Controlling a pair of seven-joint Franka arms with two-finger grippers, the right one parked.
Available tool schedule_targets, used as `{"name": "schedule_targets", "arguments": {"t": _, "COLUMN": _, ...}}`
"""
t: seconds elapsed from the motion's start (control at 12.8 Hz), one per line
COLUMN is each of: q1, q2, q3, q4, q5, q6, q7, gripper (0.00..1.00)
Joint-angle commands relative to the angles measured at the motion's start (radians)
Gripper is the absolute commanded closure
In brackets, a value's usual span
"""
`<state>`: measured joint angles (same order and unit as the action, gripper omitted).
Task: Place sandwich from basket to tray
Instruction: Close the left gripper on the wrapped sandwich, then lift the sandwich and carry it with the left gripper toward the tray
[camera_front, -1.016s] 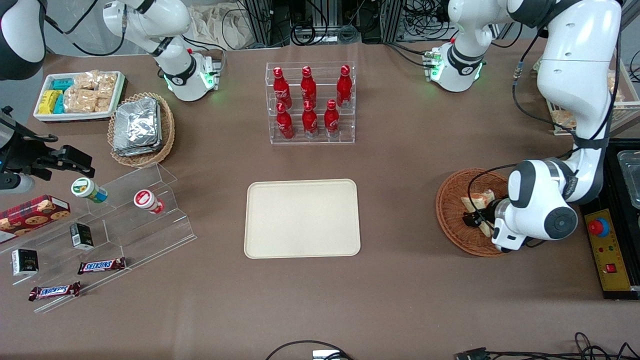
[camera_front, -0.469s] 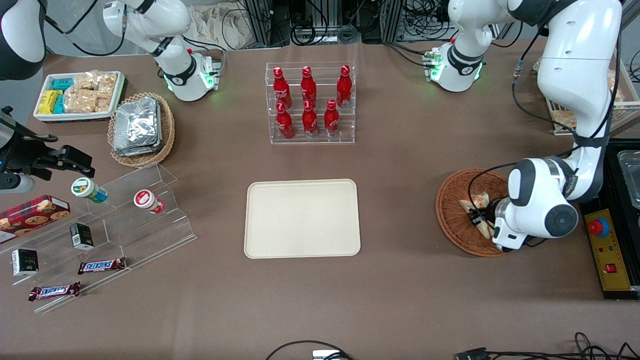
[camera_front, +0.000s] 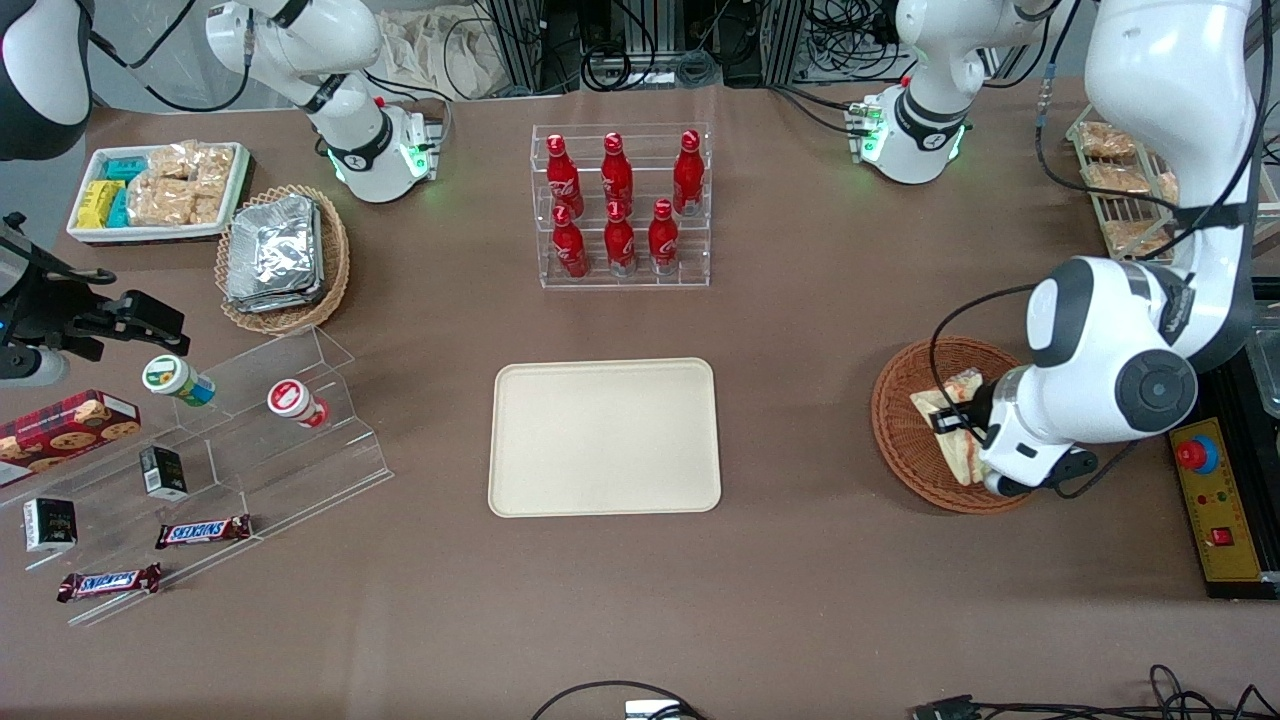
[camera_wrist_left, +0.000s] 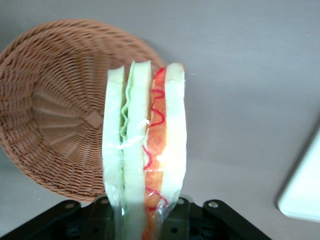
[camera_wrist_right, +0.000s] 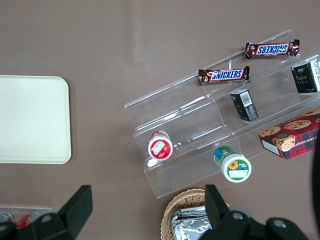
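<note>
The left gripper (camera_wrist_left: 142, 220) is clamped on the wrapped sandwich (camera_wrist_left: 145, 150), holding it edge-up above the reddish wicker basket (camera_front: 905, 440), while the empty cream tray (camera_front: 605, 437) lies well apart toward the parked arm's end of the table.

Six red bottles (camera_front: 620, 205), two Snickers bars (camera_front: 203, 531), two wicker baskets (camera_front: 905, 430), one tray (camera_front: 604, 437), one sandwich (camera_front: 950, 400) between the fingers.

Your left arm bends down at the working arm's end of the tabletop; its hand (camera_front: 950, 422) hangs over the basket (camera_front: 900, 440), fingers clamped on the sandwich (camera_wrist_left: 145, 150).
</note>
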<state>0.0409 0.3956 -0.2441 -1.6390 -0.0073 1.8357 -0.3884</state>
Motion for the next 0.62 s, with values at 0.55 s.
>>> {"name": "schedule_targets", "arguments": {"t": 0.55, "q1": -0.015, "q2": 0.230, "q3": -0.325, "q4": 0.283, "q5": -0.010, "q6": -0.018, "q7": -0.165, "gripper": 1.00}}
